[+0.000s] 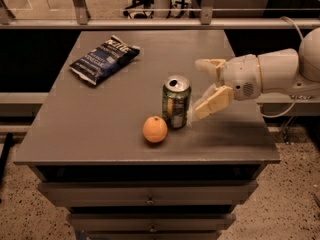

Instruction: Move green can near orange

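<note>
The green can (176,102) stands upright on the grey worktop (100,129), a little in front of its middle and towards the right, its silver top with the pull-tab facing up and pale markings showing on the side. The orange (155,129) sits just beside the can, to its front left and nearer the front edge of the worktop; a thin gap seems to part the two, though it is too narrow to be sure they are not touching. The orange is clearly shorter than the can. The pincer (199,89) reaches in from the right at the end of a pale, rounded arm (277,70) and hangs beside the can's right side with its jaws spread wide, released and grasping nothing. One finger points left behind the can's top, well off its rim, and the other slants down so that its tip comes very close to the lower right wall of the can (whether the tip actually meets the metal cannot be told). The can itself is not between the fingers; it lies just left of their tips. Far back on the left of the worktop lies a dark blue chip bag (105,59), flat and well apart from the can and the orange. Below the worktop are drawer fronts (150,194), and a light cable (293,27) curves up behind the arm at the right.
</note>
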